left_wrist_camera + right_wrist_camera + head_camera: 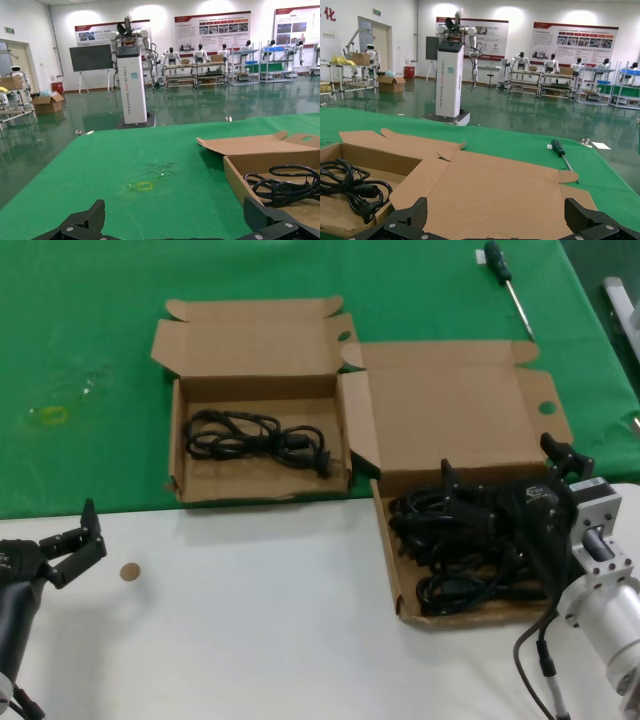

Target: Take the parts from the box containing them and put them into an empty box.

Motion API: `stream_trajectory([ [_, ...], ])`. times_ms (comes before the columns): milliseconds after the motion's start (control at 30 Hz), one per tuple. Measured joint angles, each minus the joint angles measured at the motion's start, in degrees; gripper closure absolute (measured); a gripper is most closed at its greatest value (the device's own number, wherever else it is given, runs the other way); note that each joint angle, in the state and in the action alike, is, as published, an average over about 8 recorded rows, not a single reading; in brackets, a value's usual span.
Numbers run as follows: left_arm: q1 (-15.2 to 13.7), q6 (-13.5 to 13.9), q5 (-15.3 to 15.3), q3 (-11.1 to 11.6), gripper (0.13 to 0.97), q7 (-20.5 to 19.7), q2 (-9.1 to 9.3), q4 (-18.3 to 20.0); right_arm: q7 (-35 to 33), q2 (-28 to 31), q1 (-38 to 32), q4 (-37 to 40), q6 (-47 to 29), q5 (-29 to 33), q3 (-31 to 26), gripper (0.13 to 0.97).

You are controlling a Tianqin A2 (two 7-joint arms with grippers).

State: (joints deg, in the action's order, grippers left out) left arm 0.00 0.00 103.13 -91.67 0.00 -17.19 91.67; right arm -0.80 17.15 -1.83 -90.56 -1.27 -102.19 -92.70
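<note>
The broader-lidded box (392,560) at the right holds a pile of several black coiled cords (455,555). My right gripper (500,462) hovers open over that pile's far side, nothing between its fingers; in the right wrist view the gripper (497,220) faces the raised lid (495,190). The smaller box (178,440) to the left holds one cord (255,435), which also appears as the cord (350,187) and the cord (285,187). My left gripper (75,535) waits open at the near left over the white table; in its own view the gripper (175,220) faces the green mat.
A green-handled screwdriver (505,280) lies on the green mat at the far right, seen too as the screwdriver (560,150). A small brown disc (129,572) sits on the white table near my left gripper. A yellow mark (50,415) is on the mat at left.
</note>
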Motion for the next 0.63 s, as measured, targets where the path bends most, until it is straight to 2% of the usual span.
stream_trajectory([
  [633, 0.0, 0.0, 0.0, 0.0, 0.132, 0.0, 0.00, 0.0, 0.0, 0.0, 0.0, 0.0, 0.0, 0.0, 0.0, 0.129],
])
